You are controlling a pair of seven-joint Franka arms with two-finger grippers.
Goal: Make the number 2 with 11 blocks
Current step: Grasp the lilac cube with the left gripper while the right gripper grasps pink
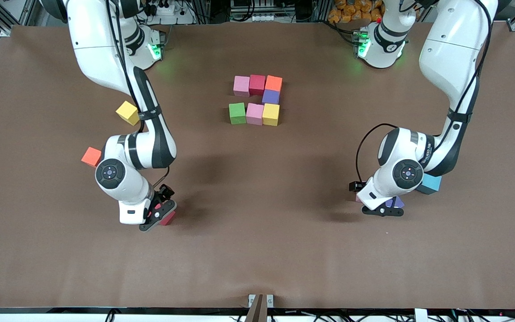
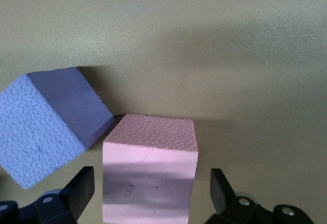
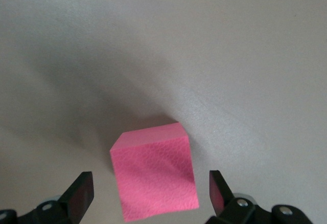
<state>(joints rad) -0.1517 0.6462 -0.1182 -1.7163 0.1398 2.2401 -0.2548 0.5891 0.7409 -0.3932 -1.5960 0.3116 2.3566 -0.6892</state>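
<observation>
Seven blocks form the upper part of the number 2 at the table's middle: pink (image 1: 241, 86), red (image 1: 257, 84) and orange (image 1: 273, 83) in a row, purple (image 1: 271, 96) below the orange, then green (image 1: 237, 113), pink (image 1: 255, 113) and yellow (image 1: 271, 114). My right gripper (image 1: 161, 217) (image 3: 149, 183) is open, low astride a red block (image 1: 168, 218) (image 3: 156, 178), with its fingers clear of the sides. My left gripper (image 1: 382, 210) (image 2: 150, 178) is open around a pink block (image 2: 150, 147), with gaps on both sides. A purple block (image 1: 394, 202) (image 2: 46, 127) lies beside it.
A teal-blue block (image 1: 429, 184) sits under the left arm's elbow. A yellow block (image 1: 127, 112) and an orange block (image 1: 91, 156) lie toward the right arm's end of the table, partly beside that arm.
</observation>
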